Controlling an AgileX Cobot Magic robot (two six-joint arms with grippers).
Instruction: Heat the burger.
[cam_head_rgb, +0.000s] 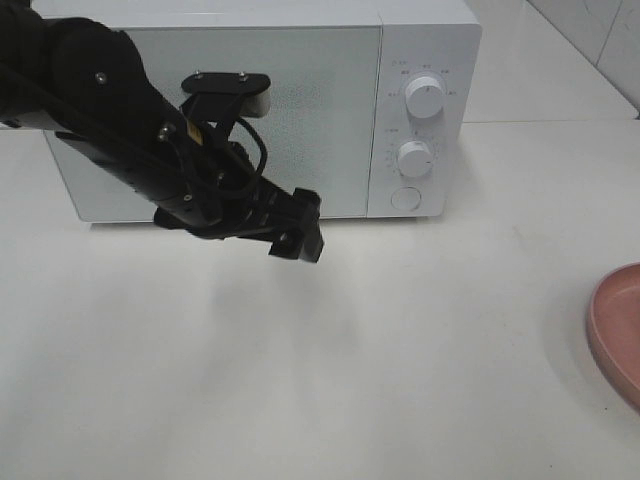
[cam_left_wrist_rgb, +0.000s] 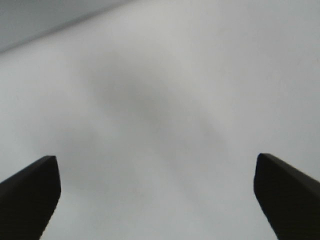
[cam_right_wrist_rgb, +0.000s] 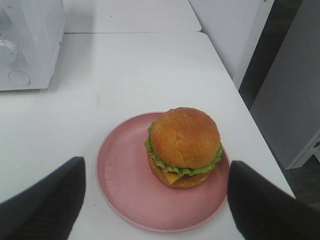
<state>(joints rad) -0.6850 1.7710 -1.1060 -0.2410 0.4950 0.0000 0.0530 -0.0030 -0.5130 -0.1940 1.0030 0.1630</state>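
- The right gripper (cam_right_wrist_rgb: 156, 200) is high above the table by the pink plate with its two dark fingers (cam_right_wrist_rgb: 42, 200) spread wide and nothing between them. In my judgement the jaws can meet the plate rim first if the descent is too low, and the plate then slides toward the table edge, which is close on that side.
- The round burger with glossy golden-brown bun, green lettuce frill and yellow cheese (cam_right_wrist_rgb: 184, 146) sits on the shallow round pink plate (cam_right_wrist_rgb: 120, 175), off its centre. I think a hard squeeze may push the layers apart, because the bun looks soft and stacked.
- The left gripper (cam_head_rgb: 297, 240) hangs over the bare white table (cam_head_rgb: 300, 380), in front of the oven, with its fingers (cam_left_wrist_rgb: 30, 195) far apart and empty.
- The white box-shaped microwave oven with two round knobs (cam_head_rgb: 425, 130) stands at the back with its door shut. The burger cannot enter until it opens, and the left arm now covers part of the door, so a swinging door may strike it.
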